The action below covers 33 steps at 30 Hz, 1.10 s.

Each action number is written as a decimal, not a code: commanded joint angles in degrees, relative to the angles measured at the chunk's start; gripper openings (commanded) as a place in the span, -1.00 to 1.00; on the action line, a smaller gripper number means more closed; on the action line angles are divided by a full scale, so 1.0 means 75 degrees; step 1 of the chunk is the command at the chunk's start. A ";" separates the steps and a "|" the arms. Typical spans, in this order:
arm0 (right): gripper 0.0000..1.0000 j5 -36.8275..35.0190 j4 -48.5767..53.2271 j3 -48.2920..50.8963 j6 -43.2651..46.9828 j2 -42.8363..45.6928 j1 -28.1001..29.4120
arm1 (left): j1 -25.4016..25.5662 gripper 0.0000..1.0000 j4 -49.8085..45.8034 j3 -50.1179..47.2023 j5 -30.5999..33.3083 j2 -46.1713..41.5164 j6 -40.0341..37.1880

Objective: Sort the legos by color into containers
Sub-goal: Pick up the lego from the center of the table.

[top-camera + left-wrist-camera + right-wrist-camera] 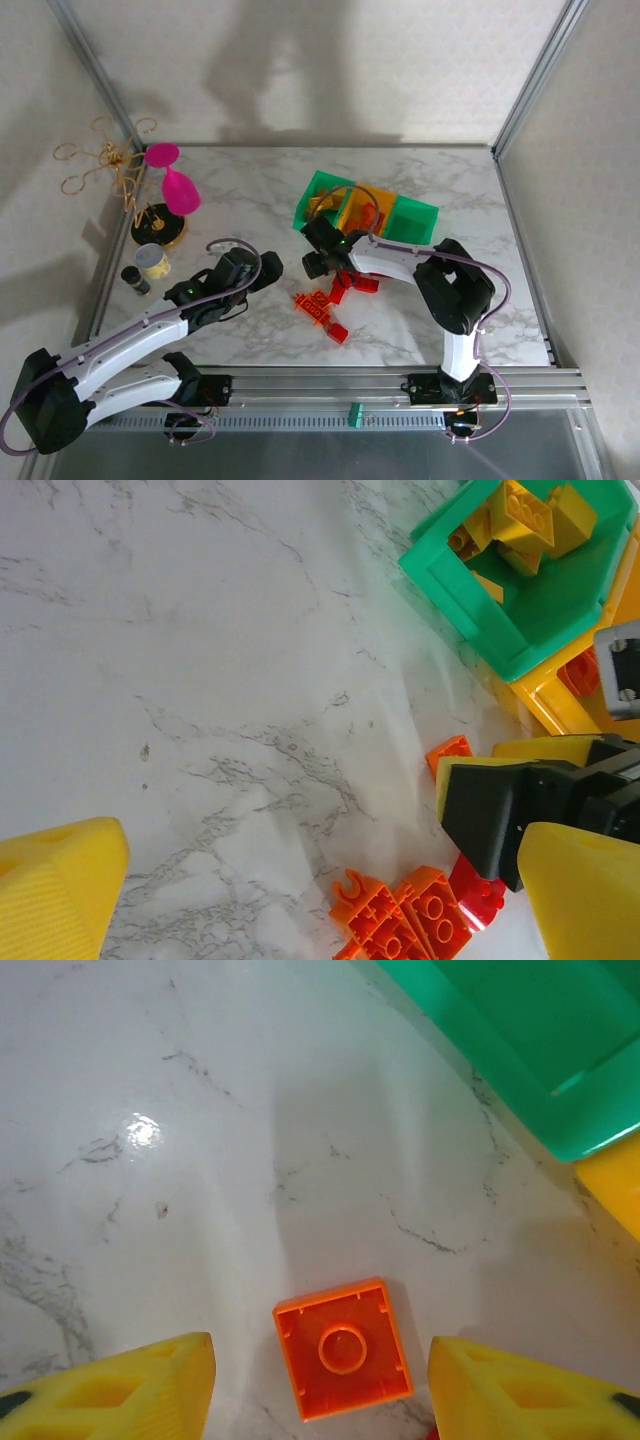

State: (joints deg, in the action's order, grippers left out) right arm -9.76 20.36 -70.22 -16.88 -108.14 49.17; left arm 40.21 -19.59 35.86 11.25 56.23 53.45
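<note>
The containers stand in a row at the back centre: a green bin holding yellow legos, a yellow-orange middle bin and a second green one. Red and orange legos lie loose in front of them. My right gripper hangs open just in front of the left green bin, and an upside-down orange square lego lies on the table between its fingers, touching neither. My left gripper is wide open and holds nothing, left of the loose orange legos and the right gripper.
At the far left stand a pink wine glass, a gold wire stand, a cream cup and a small dark bottle. Metal frame posts edge the table, with a rail along the front. Bare marble lies left of the bins.
</note>
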 commanded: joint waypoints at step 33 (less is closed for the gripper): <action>-0.37 0.0086 0.0131 -0.0143 -0.0069 0.1281 -0.0483 | 0.0043 0.99 0.0006 0.0589 0.0091 0.0257 -0.0234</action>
State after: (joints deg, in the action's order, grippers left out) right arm -10.13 20.38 -71.13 -16.29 -101.95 48.31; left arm 40.21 -20.05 37.26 11.99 57.17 53.10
